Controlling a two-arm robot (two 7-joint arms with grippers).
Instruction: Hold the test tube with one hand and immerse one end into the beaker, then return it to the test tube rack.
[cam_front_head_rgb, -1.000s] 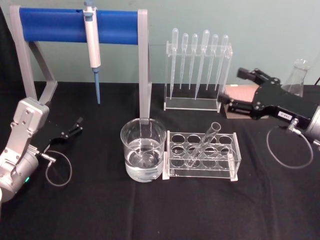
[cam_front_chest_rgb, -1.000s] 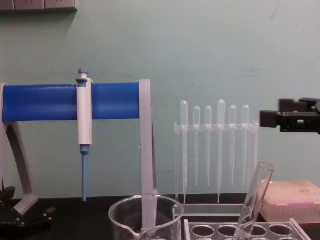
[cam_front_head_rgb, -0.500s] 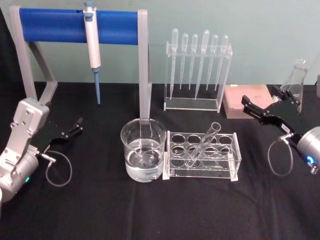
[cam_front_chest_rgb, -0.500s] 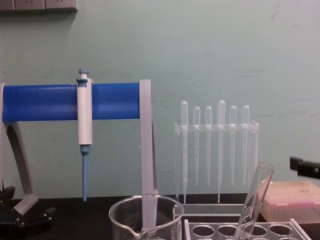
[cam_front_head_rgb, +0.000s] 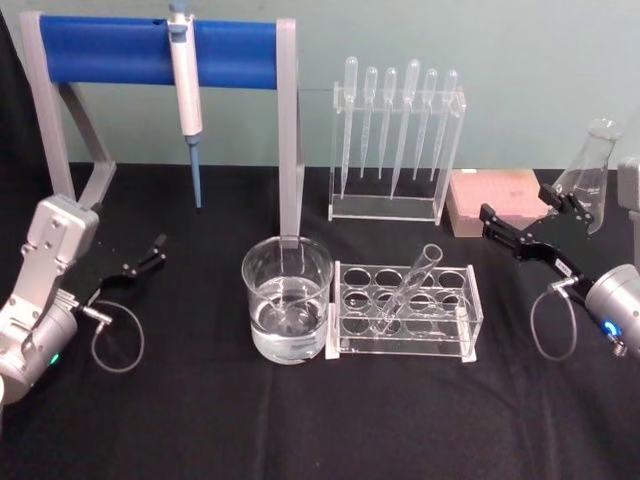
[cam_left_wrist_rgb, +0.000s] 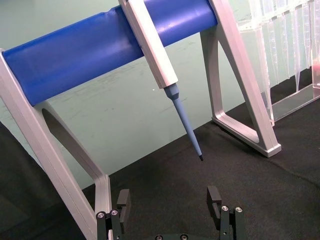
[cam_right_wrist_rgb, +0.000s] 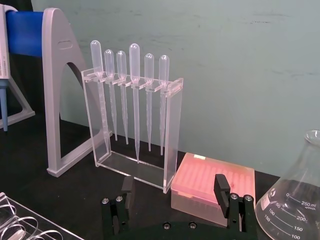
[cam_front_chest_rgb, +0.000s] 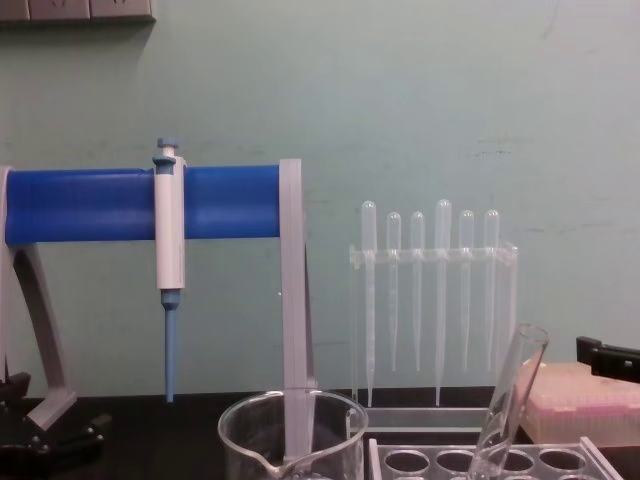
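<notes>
Black table (cam_front_head_rgb: 200, 420), test tube (cam_front_head_rgb: 408, 290) racked, well apart from right gripper's (cam_front_head_rgb: 520, 228) open jaws

Your unit shows silver cylindrical wrists, looped black cables, and a black two-fingered left tool (cam_front_head_rgb: 155, 250) and right tool (cam_front_head_rgb: 520, 222).

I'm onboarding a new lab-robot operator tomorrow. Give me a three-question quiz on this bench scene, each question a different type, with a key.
1. True or false: the test tube stands perfectly upright in the clear rack.
2. Multiple choice: what lies directly beside the rack on the robot's left? A) flask B) beaker C) pink tip box
3. Fill in: the right claw is open and holds ____.

Key:
1. False. It leans, its rim tilted toward the robot's right.
2. B. The beaker, with liquid in it, sits against the rack's left end.
3. Nothing. It hovers near the pink tip box and the flask; the left claw is open too, low by the pipettor stand.
</notes>
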